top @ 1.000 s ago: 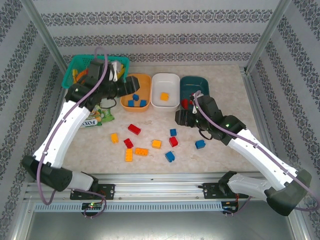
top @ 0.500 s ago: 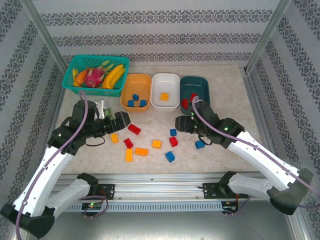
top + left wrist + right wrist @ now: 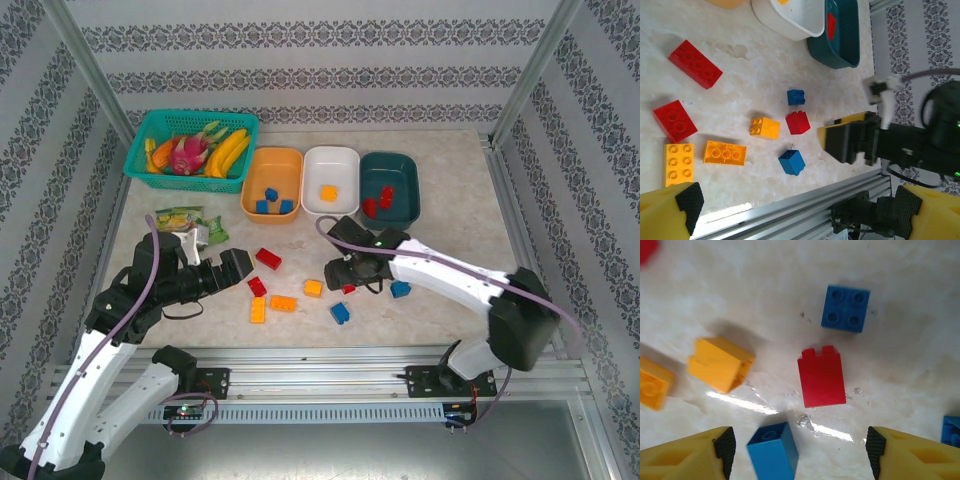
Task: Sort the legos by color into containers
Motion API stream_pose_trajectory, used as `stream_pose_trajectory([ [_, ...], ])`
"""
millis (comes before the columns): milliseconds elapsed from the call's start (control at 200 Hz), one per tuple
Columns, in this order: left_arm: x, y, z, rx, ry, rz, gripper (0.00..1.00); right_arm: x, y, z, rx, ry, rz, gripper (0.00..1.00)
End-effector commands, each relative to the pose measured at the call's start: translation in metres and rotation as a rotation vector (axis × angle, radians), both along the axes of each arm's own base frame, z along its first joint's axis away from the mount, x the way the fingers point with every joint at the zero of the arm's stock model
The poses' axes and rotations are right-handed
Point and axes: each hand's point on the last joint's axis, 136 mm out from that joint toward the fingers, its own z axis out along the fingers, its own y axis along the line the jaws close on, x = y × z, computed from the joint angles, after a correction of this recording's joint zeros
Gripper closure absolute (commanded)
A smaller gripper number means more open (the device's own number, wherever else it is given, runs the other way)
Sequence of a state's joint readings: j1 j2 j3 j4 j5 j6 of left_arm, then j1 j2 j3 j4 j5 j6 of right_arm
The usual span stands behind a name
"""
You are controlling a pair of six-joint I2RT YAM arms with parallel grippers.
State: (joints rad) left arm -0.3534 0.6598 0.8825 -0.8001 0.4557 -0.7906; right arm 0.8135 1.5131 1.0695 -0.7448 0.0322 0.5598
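Three trays stand at the back: the orange tray (image 3: 252, 190) holds blue legos, the white tray (image 3: 345, 160) an orange one, the dark teal tray (image 3: 404, 166) red ones. Loose legos lie mid-table: a long red one (image 3: 267, 258), orange ones (image 3: 283, 303), a blue one (image 3: 340, 313). My right gripper (image 3: 340, 272) hovers open over them, with a red lego (image 3: 821, 376) ahead of its jaws and a blue lego (image 3: 772, 457) between its fingertips (image 3: 725, 445), untouched. My left gripper (image 3: 235, 265) is wide open, high at the left, beside the red lego (image 3: 257, 286).
A teal lattice basket (image 3: 140, 135) of toy fruit sits at the back left, and a green snack packet (image 3: 185, 222) lies in front of it. The aluminium rail (image 3: 320, 365) runs along the near edge. Another blue lego (image 3: 400, 289) lies right of my right gripper.
My left arm has drawn back from the orange tray to the near left. My right gripper has moved from the teal tray down and left over the loose legos.
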Motion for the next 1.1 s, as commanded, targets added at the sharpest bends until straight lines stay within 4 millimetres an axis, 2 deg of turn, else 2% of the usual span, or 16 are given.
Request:
stream_pose_trajectory([
  [0, -0.006, -0.005, -0.005, -0.024, 0.028, -0.023, 0.0, -0.004, -0.005, -0.017, -0.071, 0.075, 0.084, 0.29],
  [280, 0.002, -0.008, -0.003, -0.043, 0.025, -0.006, 0.01, 0.018, -0.007, -0.051, -0.129, 0.108, 0.085, 0.38],
  [525, 0.004, -0.007, -0.006, -0.033, 0.032, 0.0, 0.01, 0.028, 0.005, -0.063, -0.108, 0.139, 0.099, 0.53],
  [674, 0.006, -0.006, -0.006, -0.03, 0.031, 0.005, 0.01, 0.03, 0.006, -0.061, -0.098, 0.138, 0.088, 0.68],
  [799, 0.011, -0.01, 0.003, -0.033, 0.012, -0.01, 0.02, 0.031, 0.002, -0.041, -0.089, 0.094, 0.069, 0.74],
  [909, 0.025, -0.017, 0.022, -0.041, -0.022, -0.019, 0.02, 0.042, -0.012, -0.003, -0.07, 0.009, 0.024, 0.76],
  [1009, 0.046, -0.027, 0.042, -0.052, -0.059, -0.03, 0.02, 0.066, -0.039, 0.034, -0.026, -0.071, -0.074, 0.77],
  [1094, 0.067, -0.043, 0.054, -0.052, -0.08, -0.056, 0.03, 0.093, -0.067, 0.057, 0.005, -0.127, -0.166, 0.77],
])
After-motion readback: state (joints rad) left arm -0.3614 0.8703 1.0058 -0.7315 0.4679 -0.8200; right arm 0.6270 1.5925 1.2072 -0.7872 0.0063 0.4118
